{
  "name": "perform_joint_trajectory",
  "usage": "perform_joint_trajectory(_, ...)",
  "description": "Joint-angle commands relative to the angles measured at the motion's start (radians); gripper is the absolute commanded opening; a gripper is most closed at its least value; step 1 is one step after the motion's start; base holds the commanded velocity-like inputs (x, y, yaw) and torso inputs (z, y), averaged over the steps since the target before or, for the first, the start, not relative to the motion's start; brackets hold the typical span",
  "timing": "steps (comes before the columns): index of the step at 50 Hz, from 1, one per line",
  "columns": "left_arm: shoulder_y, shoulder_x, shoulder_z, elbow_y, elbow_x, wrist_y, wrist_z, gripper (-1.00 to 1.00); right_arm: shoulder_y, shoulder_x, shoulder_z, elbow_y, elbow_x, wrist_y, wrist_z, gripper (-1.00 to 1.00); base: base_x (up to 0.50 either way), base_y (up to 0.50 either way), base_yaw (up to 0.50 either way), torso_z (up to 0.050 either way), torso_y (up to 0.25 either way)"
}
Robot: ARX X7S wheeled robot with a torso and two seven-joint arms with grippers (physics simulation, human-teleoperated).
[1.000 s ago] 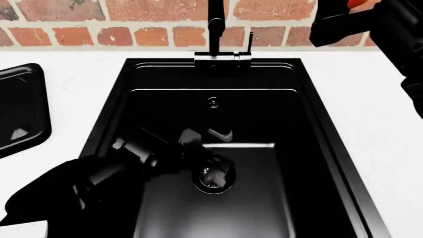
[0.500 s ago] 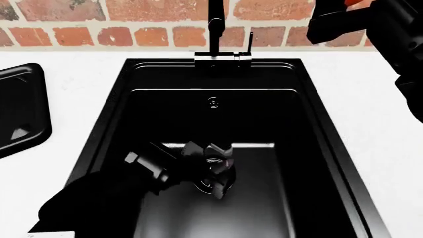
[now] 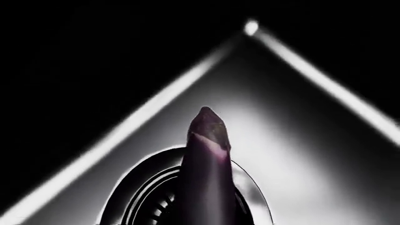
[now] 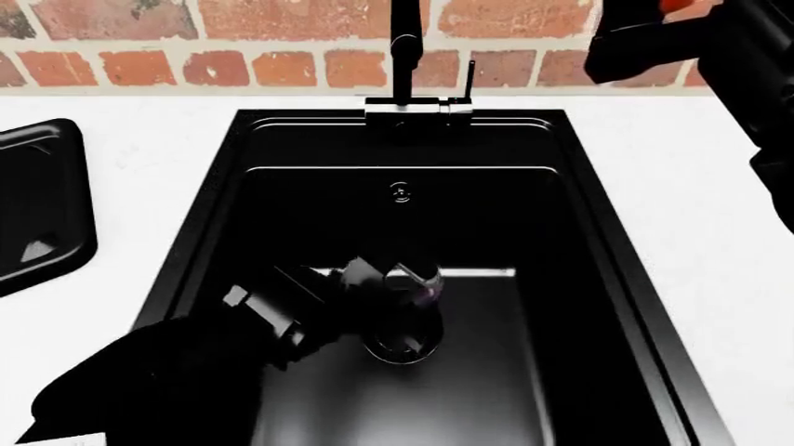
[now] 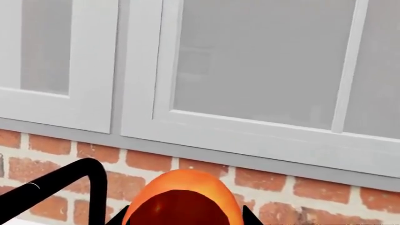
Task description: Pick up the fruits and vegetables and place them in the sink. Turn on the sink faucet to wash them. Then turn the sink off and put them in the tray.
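Your left claw (image 4: 403, 293) is down inside the deep matte black sink (image 4: 596, 242), gripping the slim dark purple eggplant (image 3: 206, 164) directly above the round metal drain (image 3: 134, 201). Your right claw (image 4: 676, 32) hangs raised near the counter's (image 4: 694, 186) back right edge, clamped on the glossy orange-red fruit (image 5: 182, 199), close beside the tall black faucet (image 4: 404, 56) and its thin lever (image 4: 470, 82). The shallow glossy black tray (image 4: 32, 209) sits at the counter's left edge.

A: Setting?
B: Kitchen, likely domestic. Black sink (image 4: 410, 223) set in white counter (image 4: 149, 186), faucet (image 4: 404, 56), brick backsplash (image 4: 248, 46), white glazed cabinets (image 5: 250, 70) above.
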Motion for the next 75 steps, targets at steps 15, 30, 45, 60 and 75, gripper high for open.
perform_joint_trajectory(15, -0.22, -0.445, -0.157, 0.698, -0.198, -0.171, -0.383, -1.0, -0.052, 0.009, 0.031, -0.022, -0.006, -0.037, 0.002, -1.0, -0.01, 0.0, 0.0, -0.009, 0.239)
perform_joint_trajectory(30, -0.37, -0.667, -0.273, 0.872, -0.296, -0.229, -0.517, -1.0, -0.104, 0.018, 0.094, -0.047, 0.073, -0.091, 0.005, -1.0, 0.0, 0.0, 0.0, -0.004, 0.129)
perform_joint_trajectory(45, -0.329, -1.011, -0.448, 1.235, -0.391, -0.046, -0.796, -1.0, -0.069, 0.073, 0.019, -0.214, -0.036, -0.001, 0.036, -1.0, -0.39, 0.23, 0.0, 0.0, 0.0)
perform_joint_trajectory(60, -0.235, -1.015, -0.454, 1.23, -0.342, 0.077, -0.82, -1.0, 0.054, -0.041, -0.19, -0.223, -0.321, 0.052, -0.093, -1.0, 0.0, 0.5, 0.0, 0.0, 0.0)
perform_joint_trajectory(75, -0.201, -0.986, -0.425, 1.225, -0.313, 0.072, -0.803, -1.0, 0.067, -0.148, -0.277, -0.095, -0.408, -0.006, -0.206, -1.0, 0.01, 0.5, 0.0, 0.0, 0.0)
